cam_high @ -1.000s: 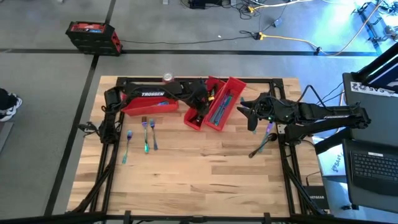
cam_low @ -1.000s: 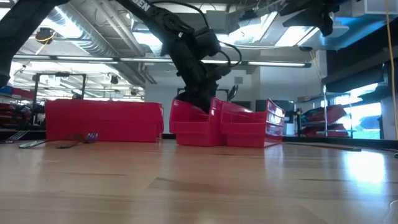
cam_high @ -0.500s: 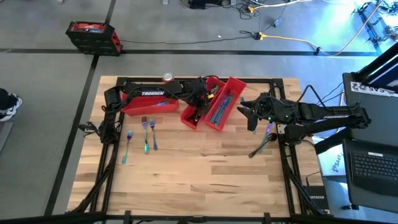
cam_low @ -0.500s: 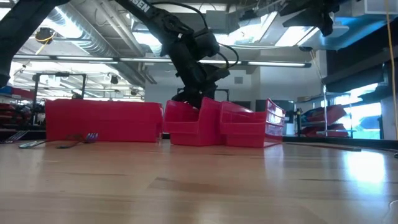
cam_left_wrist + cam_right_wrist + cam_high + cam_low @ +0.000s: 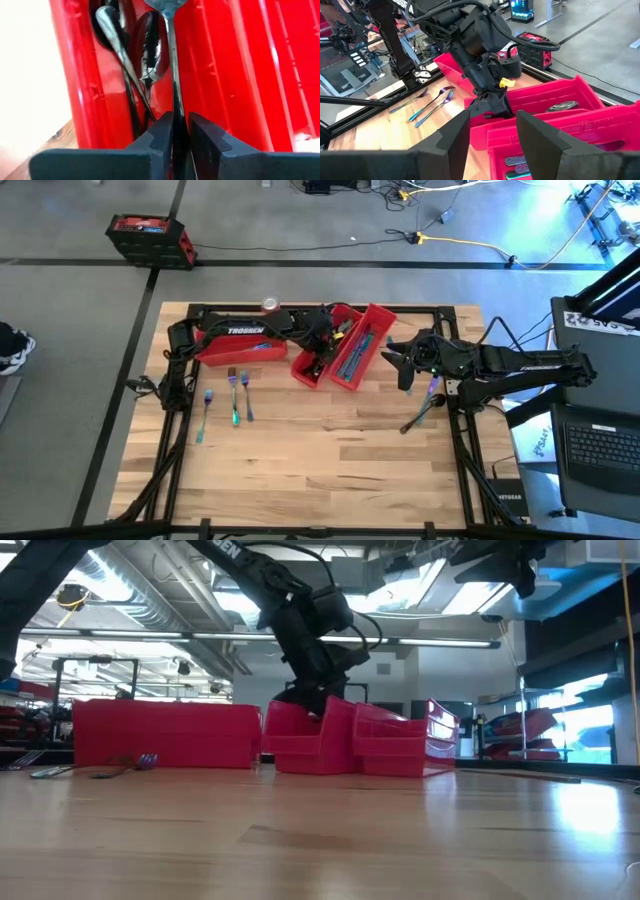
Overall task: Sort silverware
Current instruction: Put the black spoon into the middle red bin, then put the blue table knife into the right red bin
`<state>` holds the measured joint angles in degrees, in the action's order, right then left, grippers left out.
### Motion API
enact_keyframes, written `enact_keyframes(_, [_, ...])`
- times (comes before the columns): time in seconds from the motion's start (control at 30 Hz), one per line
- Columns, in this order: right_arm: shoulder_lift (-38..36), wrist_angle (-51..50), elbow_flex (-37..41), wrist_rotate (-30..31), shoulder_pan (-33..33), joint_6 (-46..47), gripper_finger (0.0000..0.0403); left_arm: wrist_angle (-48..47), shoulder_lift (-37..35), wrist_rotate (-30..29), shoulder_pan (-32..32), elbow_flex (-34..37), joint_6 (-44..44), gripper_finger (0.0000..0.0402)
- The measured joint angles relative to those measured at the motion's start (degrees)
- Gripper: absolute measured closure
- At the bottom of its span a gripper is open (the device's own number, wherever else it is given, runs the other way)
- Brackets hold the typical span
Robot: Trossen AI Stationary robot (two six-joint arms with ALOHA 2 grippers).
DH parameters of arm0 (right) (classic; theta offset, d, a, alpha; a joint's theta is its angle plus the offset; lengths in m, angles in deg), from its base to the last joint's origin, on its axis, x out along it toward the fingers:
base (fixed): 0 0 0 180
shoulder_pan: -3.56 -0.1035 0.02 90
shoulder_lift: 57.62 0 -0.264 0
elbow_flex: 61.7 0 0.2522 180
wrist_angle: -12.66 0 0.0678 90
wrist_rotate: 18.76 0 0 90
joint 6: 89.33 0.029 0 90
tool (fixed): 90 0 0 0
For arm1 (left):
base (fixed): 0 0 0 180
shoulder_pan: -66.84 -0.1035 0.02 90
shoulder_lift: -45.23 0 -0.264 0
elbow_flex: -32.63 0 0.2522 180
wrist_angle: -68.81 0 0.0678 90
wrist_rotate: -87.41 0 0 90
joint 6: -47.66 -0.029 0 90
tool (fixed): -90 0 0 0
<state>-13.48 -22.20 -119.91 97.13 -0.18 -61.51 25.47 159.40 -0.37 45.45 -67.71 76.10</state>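
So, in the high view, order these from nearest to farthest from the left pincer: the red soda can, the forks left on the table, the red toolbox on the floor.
From the left pincer, over the middle bin:
1. Red soda can, at the table's far edge.
2. Forks, on the table's left side.
3. Red toolbox, on the floor beyond the table's left corner.

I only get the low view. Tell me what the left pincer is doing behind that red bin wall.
Observer: In its wrist view, the left pincer is closed on a spoon by the handle, bowl end inside the narrow red bin.
Operator: Report what else is in there.
Observer: Two dark spoons lie beside it.
Operator: Now the right arm.
Observer: The right pincer is open, hovering over the table's right side.
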Motion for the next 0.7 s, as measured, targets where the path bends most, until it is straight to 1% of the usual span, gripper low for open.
enact_keyframes(0.1, [0.0,0.0,0.0,0.0,0.0,0.0,0.0258,0.2,0.0,-1.5,0.0,0.0,2.4,0.0357])
enact_keyframes(0.4, [0.0,0.0,0.0,0.0,0.0,0.0,0.0258,0.6,-0.3,-2.4,0.0,0.0,2.3,0.0356])
enact_keyframes(0.5, [0.0,0.1,0.0,0.0,0.0,0.0,0.0258,5.2,-0.9,-0.3,0.3,0.0,-1.4,0.0356])
enact_keyframes(0.67, [0.0,0.3,0.0,0.0,0.0,0.1,0.0258,11.5,-2.3,0.1,0.4,0.0,-4.3,0.0356])
enact_keyframes(0.7, [0.0,0.4,0.0,0.0,0.0,1.7,0.0258,12.9,-2.7,0.3,0.4,0.0,-5.5,0.0356])
